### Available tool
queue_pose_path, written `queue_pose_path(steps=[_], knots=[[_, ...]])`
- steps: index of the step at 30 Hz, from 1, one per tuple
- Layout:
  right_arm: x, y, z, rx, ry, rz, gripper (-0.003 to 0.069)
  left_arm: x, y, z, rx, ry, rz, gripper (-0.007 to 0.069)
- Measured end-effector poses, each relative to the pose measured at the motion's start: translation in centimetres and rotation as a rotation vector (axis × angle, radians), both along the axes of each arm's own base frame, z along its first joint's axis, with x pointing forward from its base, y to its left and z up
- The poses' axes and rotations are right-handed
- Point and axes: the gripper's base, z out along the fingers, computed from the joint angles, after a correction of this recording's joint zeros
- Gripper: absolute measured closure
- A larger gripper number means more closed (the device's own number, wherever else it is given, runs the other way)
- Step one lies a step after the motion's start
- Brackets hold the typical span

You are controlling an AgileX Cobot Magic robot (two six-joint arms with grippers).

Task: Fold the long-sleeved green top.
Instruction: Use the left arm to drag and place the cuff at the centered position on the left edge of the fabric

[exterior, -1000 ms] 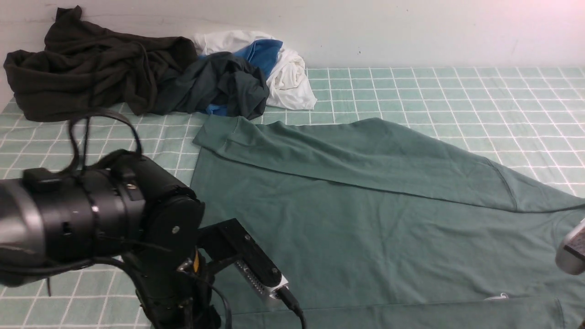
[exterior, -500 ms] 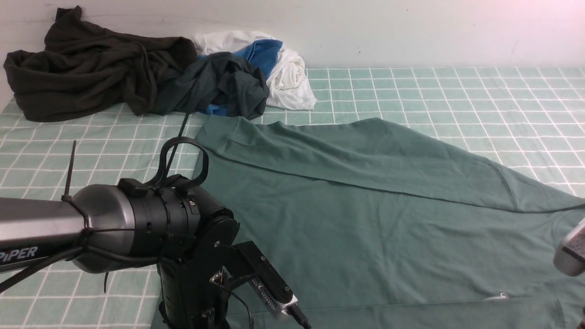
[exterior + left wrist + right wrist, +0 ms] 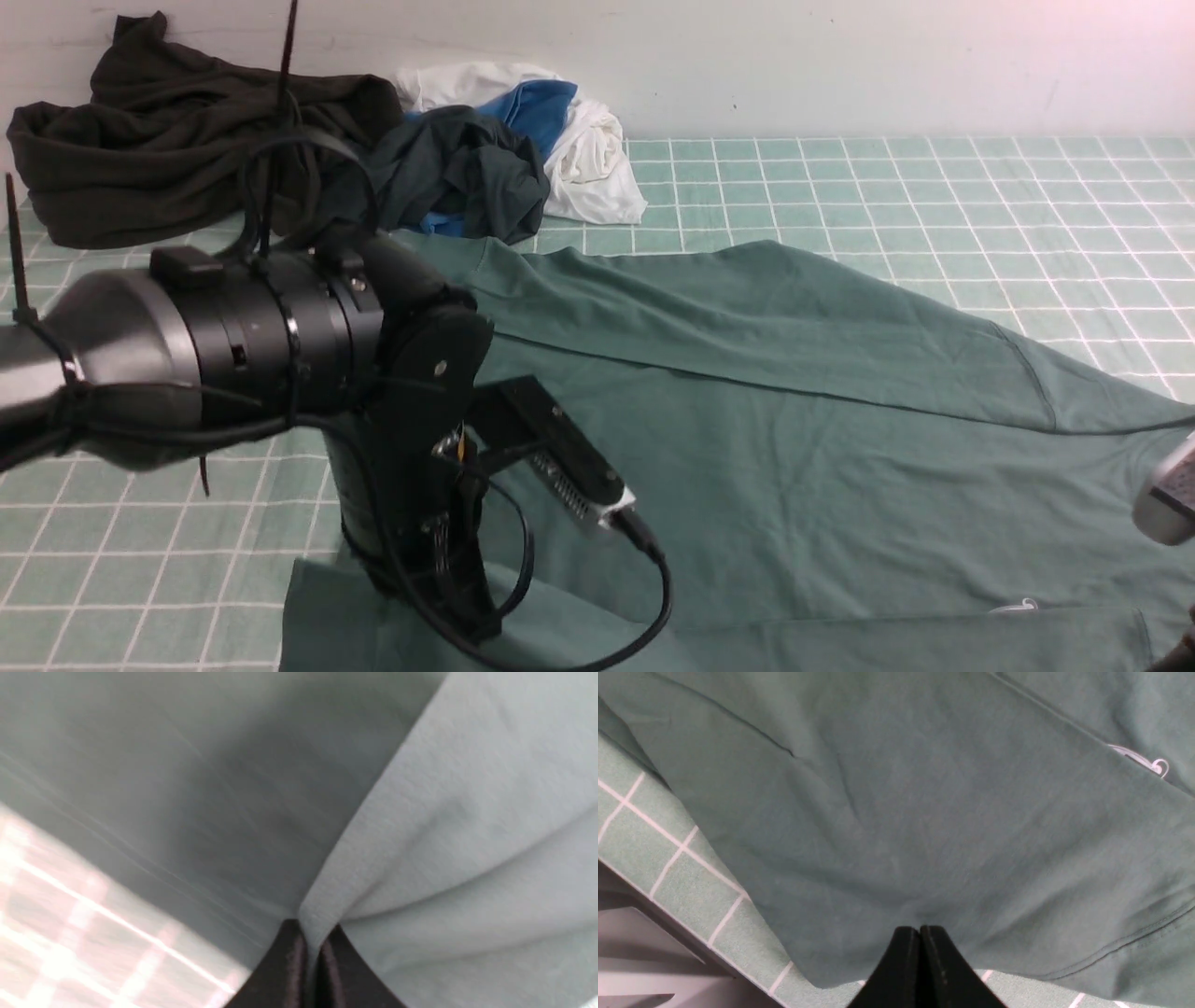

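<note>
My left claw (image 3: 312,934): clamped on a pinch of the green long-sleeved top (image 3: 794,439), at its near left edge.
My right claw (image 3: 920,935): jaws pressed together at the top's near right; I cannot tell if cloth is caught.
Top: spread on the checked cloth (image 3: 934,187), centre to right.

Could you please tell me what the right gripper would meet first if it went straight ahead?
Probably the green long-sleeved top, spread right ahead of the right gripper and its shut tips; how close is unclear.
</note>
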Motion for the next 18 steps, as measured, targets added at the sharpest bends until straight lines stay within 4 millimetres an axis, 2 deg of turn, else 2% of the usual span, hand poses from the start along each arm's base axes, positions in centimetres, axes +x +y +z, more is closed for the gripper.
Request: queue_pose_path(steps=[5, 9, 10, 11, 13, 14, 15, 18], knots=[[0.6, -0.6, 0.0, -0.044, -0.055, -0.075, 0.0675, 2.8, -1.0, 4.0, -0.039, -0.104, -0.025, 0.0622], [1.3, -1.3, 0.2, -0.092, -0.118, -0.165, 0.0675, 6.2, -0.8, 5.6, -0.08, -0.134, 0.039, 0.0617], [1.3, -1.4, 0.2, -0.098, -0.121, -0.174, 0.0675, 6.4, -0.9, 5.4, -0.078, -0.128, 0.042, 0.0615], [1.5, -1.7, 0.2, -0.123, -0.136, -0.214, 0.0675, 7.9, -0.8, 5.4, -0.093, -0.121, 0.068, 0.0614], [1.7, -2.1, 0.2, -0.155, -0.152, -0.257, 0.0675, 9.6, -0.7, 5.2, -0.114, -0.118, 0.085, 0.0615], [1.7, -2.2, 0.2, -0.158, -0.154, -0.263, 0.0675, 9.8, -0.6, 5.2, -0.118, -0.116, 0.089, 0.0615], [1.8, -2.5, 0.3, -0.179, -0.164, -0.294, 0.0675, 10.9, -0.7, 4.4, -0.125, -0.102, 0.096, 0.0615], [1.9, -2.8, 0.3, -0.203, -0.176, -0.336, 0.0675, 12.8, -0.6, 2.7, -0.132, -0.073, 0.121, 0.0615]])
